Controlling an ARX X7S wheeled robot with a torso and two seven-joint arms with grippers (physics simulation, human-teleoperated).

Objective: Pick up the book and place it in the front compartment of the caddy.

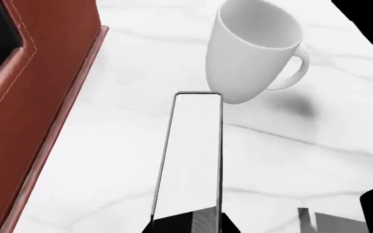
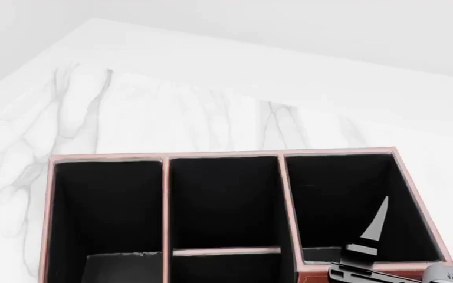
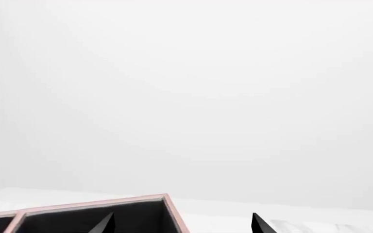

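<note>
Your left end effector (image 1: 193, 224) shows only at the edge of the left wrist view, where its dark fingers close on the near end of the book (image 1: 193, 160); it has the book in its grip. The book runs out from the fingers as a thin black-edged slab with a pale face, held above the white marbled surface (image 1: 109, 160). Its far end points at the white mug (image 1: 254, 48), which stands on the surface just beyond it, handle turned away from the caddy (image 1: 37, 97). The caddy's reddish-brown stitched wall runs along one side of the book, apart from it. Your right end effector (image 2: 423, 233) shows in the head view as two dark pointed fingers spread apart, holding nothing, hanging by the caddy's right-hand cell. From the head camera the caddy shows black-lined cells with pale pink rims, and the middle section is split by a low pink-rimmed partition, with the front compartment (image 2: 225, 270) on the near side of it. No book lies in any cell.
</note>
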